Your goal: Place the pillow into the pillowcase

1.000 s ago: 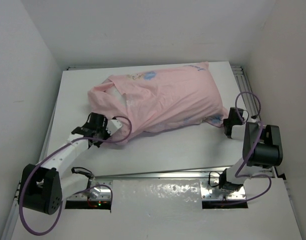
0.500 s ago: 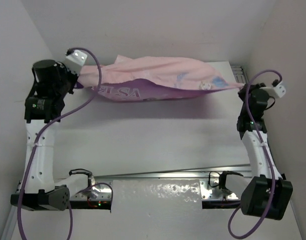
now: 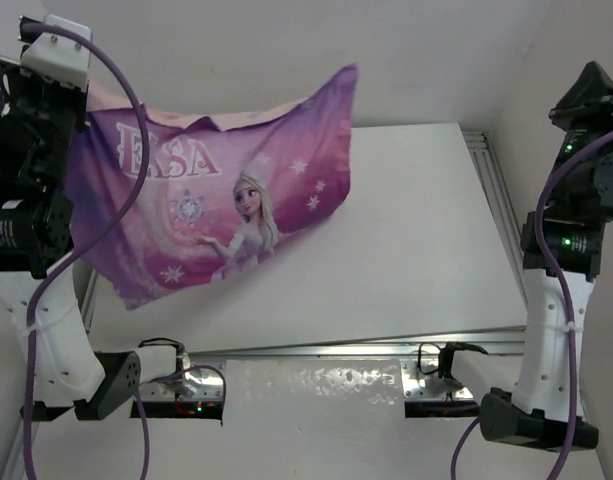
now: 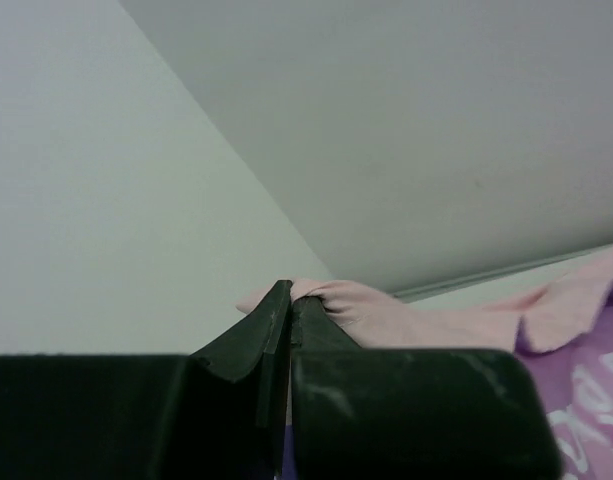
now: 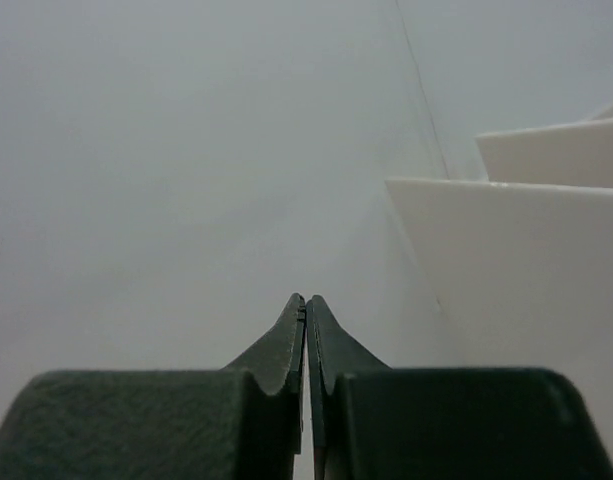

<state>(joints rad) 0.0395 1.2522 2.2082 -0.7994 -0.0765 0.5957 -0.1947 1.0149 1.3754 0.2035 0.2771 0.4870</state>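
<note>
White walls (image 3: 286,50) box in my white worktop (image 3: 426,230). My left end effector (image 4: 290,292) pinches the pillowcase (image 3: 216,200), lettered "ELSA", which hangs below it; my right end effector (image 5: 305,303) is pressed together, empty.

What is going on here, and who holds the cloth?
The left gripper is shut on a pink edge of the pillowcase, which hangs in the air over the table, its printed side facing the top camera. The right gripper is high at the right, jaws closed on nothing. No pillow is in view.
</note>
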